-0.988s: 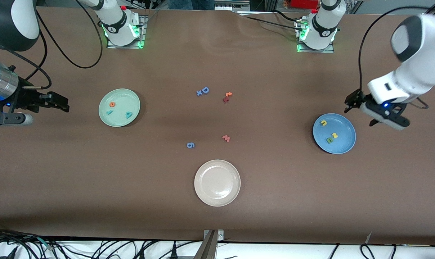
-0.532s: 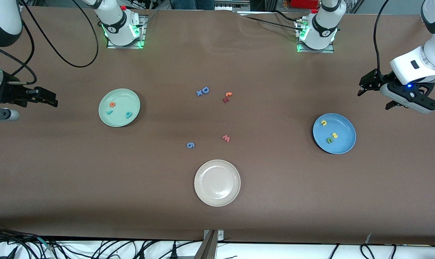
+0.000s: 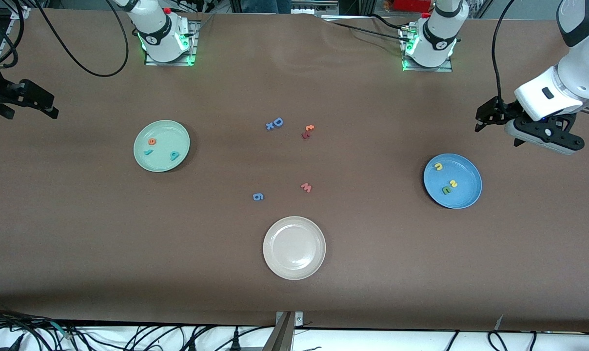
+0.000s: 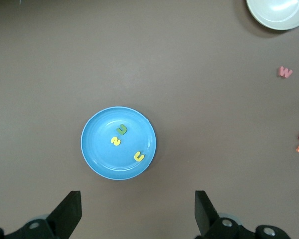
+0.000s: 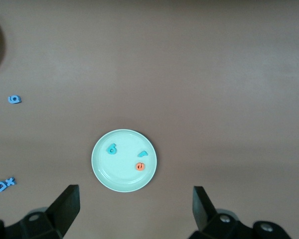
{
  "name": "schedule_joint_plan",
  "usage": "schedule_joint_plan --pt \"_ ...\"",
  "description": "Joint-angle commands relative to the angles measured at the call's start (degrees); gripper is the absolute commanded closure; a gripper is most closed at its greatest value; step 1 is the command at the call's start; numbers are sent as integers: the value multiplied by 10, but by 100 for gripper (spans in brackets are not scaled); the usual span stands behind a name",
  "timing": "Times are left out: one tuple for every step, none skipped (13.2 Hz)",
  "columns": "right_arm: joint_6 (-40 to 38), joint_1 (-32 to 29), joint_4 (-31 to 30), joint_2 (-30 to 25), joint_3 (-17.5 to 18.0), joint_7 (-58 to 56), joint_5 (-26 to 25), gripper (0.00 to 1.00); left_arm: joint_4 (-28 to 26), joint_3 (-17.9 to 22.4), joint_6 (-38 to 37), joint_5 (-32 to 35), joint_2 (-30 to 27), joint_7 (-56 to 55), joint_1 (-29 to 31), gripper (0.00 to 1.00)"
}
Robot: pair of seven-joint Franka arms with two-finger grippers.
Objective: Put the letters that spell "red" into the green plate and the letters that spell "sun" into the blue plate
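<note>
- The right gripper (image 3: 31,101) hangs in the air over the bare table at the right arm's end, its two fingers (image 5: 65,206) spread wide apart and holding nothing.
- The green plate (image 3: 161,146) lies on the table well apart from that gripper, toward the middle of the table and nearer to the front camera than the spot under it.
- In the green plate lie the letters that spell "red" (image 3: 161,148): an orange "e" (image 3: 151,142), a thin teal "r" (image 3: 148,152) just beside it, and a teal "d" (image 3: 174,155) a little apart from both.
- Around the middle of the table lie loose letters: a blue "D" with a small "x" (image 3: 274,123), an orange-and-red pair (image 3: 307,131), a pink "w" (image 3: 306,187) and a blue "g" (image 3: 258,196).
- A beige-white plate (image 3: 294,247) sits nearest to the front camera.
- The blue plate (image 3: 452,181) lies toward the left arm's end, holding the letters that spell "sun" (image 3: 445,179): a yellow "u" (image 3: 438,166), a yellow "s" (image 3: 453,184) and an olive-green "n" (image 3: 446,190) touching or nearly touching the "s".
- The left gripper (image 3: 494,117) hangs over the bare table, not over the blue plate, which lies nearer to the front camera; its fingers (image 4: 203,211) stand wide apart, empty.
</note>
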Motion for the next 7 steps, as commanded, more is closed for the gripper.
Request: schedule_joint_plan --pt "11 -14 -17 -10 11 3 -2 0 24 -12 -16 15 13 -72 8 0" --pt "11 -12 -18 -11 7 2 -2 0 24 -12 -16 13 13 -98 7 0" --pt "11 -7 -17 -9 -6 -3 -2 0 24 -12 -16 9 13 -131 9 0" --pt "11 3 -16 -7 -15 -3 -2 0 25 -12 -16 7 14 -146 10 0" --pt "11 4 -14 -4 -19 -4 -2 0 25 -12 -16 7 14 -145 12 0" --pt "11 4 -12 0 -19 -4 -1 0 31 -12 -15 8 15 -147 11 0" --pt "10 4 -9 7 -20 -4 3 0 47 -12 -18 8 29 -145 11 0"
